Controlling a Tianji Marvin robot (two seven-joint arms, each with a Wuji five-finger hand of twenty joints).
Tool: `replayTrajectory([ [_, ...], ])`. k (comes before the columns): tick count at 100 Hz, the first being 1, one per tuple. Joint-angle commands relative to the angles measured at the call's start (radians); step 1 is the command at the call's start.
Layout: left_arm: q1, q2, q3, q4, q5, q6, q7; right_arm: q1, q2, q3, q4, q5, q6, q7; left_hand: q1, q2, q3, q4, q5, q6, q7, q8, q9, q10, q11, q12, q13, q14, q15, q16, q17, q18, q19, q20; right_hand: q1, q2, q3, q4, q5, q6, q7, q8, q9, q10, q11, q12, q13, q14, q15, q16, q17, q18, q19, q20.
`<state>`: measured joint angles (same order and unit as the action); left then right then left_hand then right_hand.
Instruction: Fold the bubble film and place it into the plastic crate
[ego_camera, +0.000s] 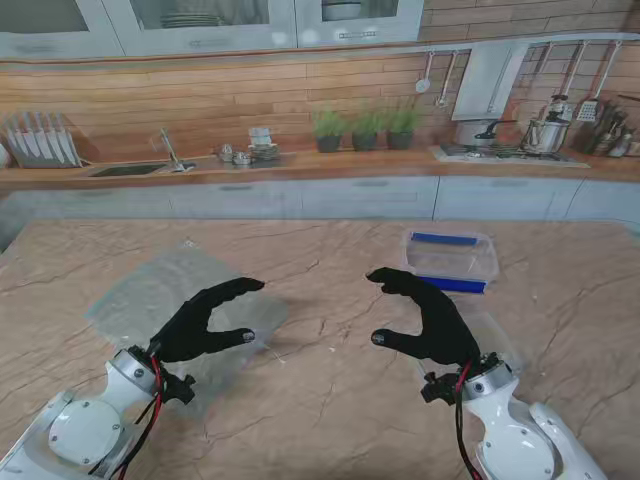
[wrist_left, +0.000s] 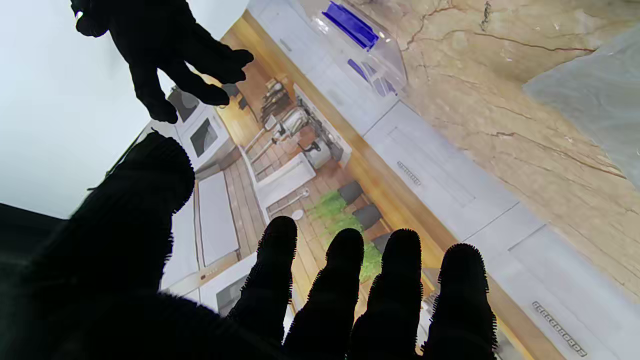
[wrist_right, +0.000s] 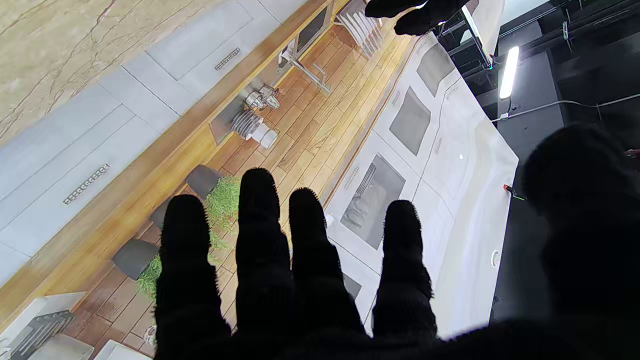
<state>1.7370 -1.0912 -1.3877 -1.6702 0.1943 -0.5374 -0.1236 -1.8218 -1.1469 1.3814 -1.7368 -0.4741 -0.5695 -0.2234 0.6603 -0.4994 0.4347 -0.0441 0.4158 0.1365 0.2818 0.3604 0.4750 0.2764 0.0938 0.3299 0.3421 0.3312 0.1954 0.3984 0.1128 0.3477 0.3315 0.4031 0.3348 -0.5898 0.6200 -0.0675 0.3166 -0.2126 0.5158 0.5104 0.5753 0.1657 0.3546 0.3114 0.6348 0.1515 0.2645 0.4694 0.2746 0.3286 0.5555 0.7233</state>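
A sheet of clear bubble film (ego_camera: 160, 290) lies flat on the table at my left; part of the film (wrist_left: 595, 100) shows in the left wrist view. My left hand (ego_camera: 205, 322) hovers over the film's near right part, open, with thumb and fingers spread and nothing held. The clear plastic crate (ego_camera: 452, 262) with blue handles stands at the far right; the crate (wrist_left: 360, 45) also appears in the left wrist view. My right hand (ego_camera: 428, 318) is open on the near side of the crate, palm turned inward, empty. The crate's clear lid (ego_camera: 495, 335) seems to lie beside that hand.
The marble-pattern table (ego_camera: 330, 400) stretches between the two hands. Behind its far edge is a printed kitchen backdrop (ego_camera: 320, 110). The right hand (wrist_left: 165, 55) shows in the left wrist view.
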Motion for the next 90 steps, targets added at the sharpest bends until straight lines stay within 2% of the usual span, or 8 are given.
replayTrajectory([
  [1, 0.004, -0.001, 0.003, -0.005, 0.001, 0.007, -0.003, -0.007, -0.005, -0.002, -0.01, -0.001, 0.006, -0.004, -0.034, -0.03, 0.007, -0.019, 0.003, -0.013, -0.013, -0.014, 0.012, 0.004, -0.008, -0.023, 0.015, 0.002, -0.006, -0.004, 0.009, 0.004, -0.025, 0.017, -0.037, -0.039, 0.023, -0.001, -0.02, -0.02, -0.008, -0.011, -0.005, -0.021, -0.022, 0.012, 0.003, -0.022, -0.002, 0.011, -0.016, -0.02, 0.029, 0.008],
  [26, 0.018, -0.001, -0.006, -0.021, 0.022, 0.02, 0.003, -0.005, -0.004, -0.003, -0.007, 0.005, 0.005, 0.005, -0.008, -0.004, -0.002, -0.017, 0.006, -0.012, -0.014, -0.015, 0.012, 0.001, -0.01, -0.023, 0.012, -0.001, -0.006, -0.005, 0.018, 0.001, -0.047, 0.021, -0.037, -0.029, 0.024, 0.0, -0.014, -0.017, -0.009, -0.016, -0.004, -0.022, -0.023, 0.013, 0.002, -0.022, 0.0, 0.014, -0.015, -0.021, 0.03, 0.008],
  [29, 0.02, -0.003, -0.006, -0.022, 0.035, 0.019, 0.014, -0.005, -0.004, -0.002, -0.007, 0.004, 0.003, 0.004, 0.024, 0.017, -0.047, -0.016, 0.003, -0.016, -0.008, -0.008, 0.011, -0.004, -0.007, -0.018, 0.009, -0.008, -0.004, -0.003, 0.024, 0.002, -0.061, 0.036, -0.037, -0.03, 0.024, 0.0, -0.014, -0.016, -0.009, -0.016, -0.003, -0.02, -0.023, 0.013, 0.003, -0.022, 0.001, 0.014, -0.016, -0.02, 0.03, 0.008],
  [43, 0.019, -0.019, 0.004, -0.023, 0.107, 0.03, 0.103, -0.009, -0.005, 0.001, -0.007, -0.003, 0.003, -0.004, 0.046, 0.05, -0.077, -0.005, -0.001, -0.032, 0.0, 0.004, 0.006, -0.023, 0.0, -0.01, -0.009, -0.038, -0.011, -0.003, 0.008, 0.019, -0.04, 0.08, -0.037, -0.029, 0.022, 0.001, -0.013, -0.017, -0.01, -0.018, -0.003, -0.02, -0.024, 0.013, 0.002, -0.02, 0.0, 0.014, -0.016, -0.02, 0.029, 0.008],
  [62, 0.001, -0.027, 0.001, -0.013, 0.286, 0.084, 0.196, -0.018, -0.007, 0.007, -0.011, -0.028, 0.011, -0.027, 0.043, 0.056, -0.098, -0.002, -0.048, -0.002, -0.023, -0.004, -0.013, -0.013, 0.001, -0.007, -0.029, -0.034, -0.02, -0.005, -0.006, 0.011, -0.041, 0.095, -0.038, -0.025, 0.021, 0.001, -0.009, -0.016, -0.01, -0.02, -0.002, -0.02, -0.025, 0.013, 0.003, -0.02, 0.0, 0.014, -0.016, -0.02, 0.029, 0.008],
  [75, -0.014, -0.006, -0.035, -0.024, 0.396, 0.147, 0.145, -0.019, -0.008, 0.009, -0.011, -0.038, 0.016, -0.034, 0.057, 0.072, -0.115, 0.001, -0.06, 0.0, -0.025, -0.012, -0.041, -0.015, -0.005, -0.01, -0.058, -0.036, -0.032, -0.015, -0.009, -0.02, -0.087, 0.078, -0.039, -0.023, 0.021, 0.001, -0.008, -0.015, -0.012, -0.021, 0.0, -0.019, -0.026, 0.012, 0.002, -0.02, 0.0, 0.014, -0.017, -0.02, 0.029, 0.008],
  [84, -0.031, 0.011, -0.061, -0.034, 0.467, 0.215, 0.077, -0.018, -0.007, 0.009, -0.012, -0.043, 0.027, -0.034, 0.062, 0.098, -0.139, 0.001, -0.078, 0.004, -0.03, -0.017, -0.069, -0.015, -0.013, -0.016, -0.089, -0.039, -0.044, -0.027, -0.008, -0.041, -0.126, 0.064, -0.04, -0.02, 0.02, 0.001, -0.008, -0.016, -0.013, -0.023, -0.001, -0.018, -0.027, 0.012, 0.002, -0.02, -0.001, 0.014, -0.018, -0.022, 0.028, 0.008],
  [90, -0.048, 0.019, -0.068, -0.032, 0.506, 0.273, 0.044, -0.016, -0.007, 0.009, -0.011, -0.048, 0.033, -0.037, 0.077, 0.122, -0.189, 0.005, -0.095, 0.01, -0.033, -0.017, -0.092, -0.011, -0.013, -0.016, -0.115, -0.038, -0.047, -0.035, -0.012, -0.053, -0.158, 0.065, -0.041, -0.018, 0.02, 0.002, -0.006, -0.016, -0.013, -0.023, -0.001, -0.019, -0.028, 0.012, 0.002, -0.018, -0.001, 0.015, -0.018, -0.021, 0.028, 0.008],
])
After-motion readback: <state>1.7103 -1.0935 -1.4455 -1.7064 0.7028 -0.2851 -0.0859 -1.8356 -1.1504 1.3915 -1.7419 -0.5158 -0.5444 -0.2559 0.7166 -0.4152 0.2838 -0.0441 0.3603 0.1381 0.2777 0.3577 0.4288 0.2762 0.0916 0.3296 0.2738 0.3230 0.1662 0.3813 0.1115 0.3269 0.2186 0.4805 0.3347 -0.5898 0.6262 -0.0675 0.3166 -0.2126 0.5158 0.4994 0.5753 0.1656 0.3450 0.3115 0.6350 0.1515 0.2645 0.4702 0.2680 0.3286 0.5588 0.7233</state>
